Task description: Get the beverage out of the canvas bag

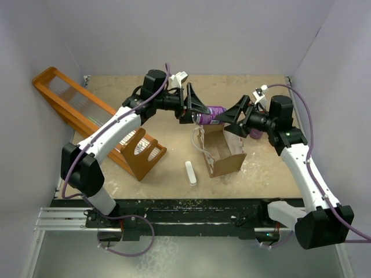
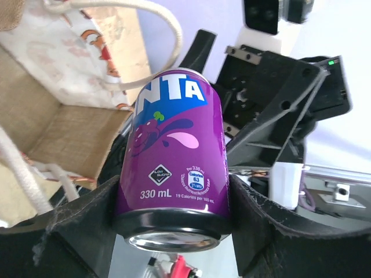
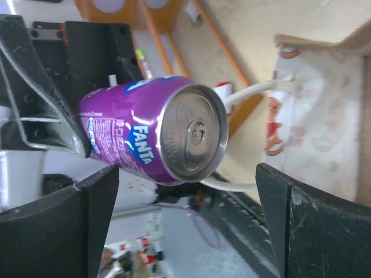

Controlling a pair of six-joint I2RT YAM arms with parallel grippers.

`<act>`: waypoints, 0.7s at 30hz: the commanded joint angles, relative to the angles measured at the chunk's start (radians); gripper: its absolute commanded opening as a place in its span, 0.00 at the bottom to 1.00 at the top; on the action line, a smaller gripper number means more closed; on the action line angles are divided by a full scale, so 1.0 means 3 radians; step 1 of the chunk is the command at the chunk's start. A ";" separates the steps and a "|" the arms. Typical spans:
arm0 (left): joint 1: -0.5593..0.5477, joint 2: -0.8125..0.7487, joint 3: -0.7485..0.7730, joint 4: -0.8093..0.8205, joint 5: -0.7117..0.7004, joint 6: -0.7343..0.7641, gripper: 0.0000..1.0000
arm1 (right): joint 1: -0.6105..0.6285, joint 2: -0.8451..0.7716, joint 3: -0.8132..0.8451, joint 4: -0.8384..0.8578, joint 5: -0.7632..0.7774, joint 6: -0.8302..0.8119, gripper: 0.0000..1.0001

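A purple Fanta can (image 1: 212, 114) hangs in the air, lying sideways above the canvas bag (image 1: 223, 152). My left gripper (image 1: 196, 113) is shut on the can's base end; the can fills the left wrist view (image 2: 174, 156) between the two black fingers. My right gripper (image 1: 232, 116) is open, facing the can's top end, its fingers (image 3: 58, 214) spread wide of the can (image 3: 153, 130) and not touching it. The bag stands open on the table, brown, with white loop handles (image 1: 200, 142) and a red-printed white panel (image 3: 313, 116).
A long orange wooden rack (image 1: 93, 119) lies on the left side of the table. A small white stick-shaped object (image 1: 191, 172) lies on the table to the left of the bag. White walls enclose the table on three sides.
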 commanded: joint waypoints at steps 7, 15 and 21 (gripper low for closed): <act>0.0090 -0.0352 -0.0081 0.1721 0.0498 -0.1278 0.00 | 0.0001 -0.0155 -0.0090 0.1667 -0.0328 0.1526 1.00; 0.0089 -0.0353 -0.0220 0.2187 0.0556 -0.1689 0.00 | 0.0010 -0.0060 -0.0177 0.2221 -0.0405 0.1945 1.00; 0.0087 -0.0387 -0.0285 0.2176 0.0573 -0.1684 0.00 | 0.0058 0.0000 -0.0152 0.2541 -0.0464 0.2146 0.96</act>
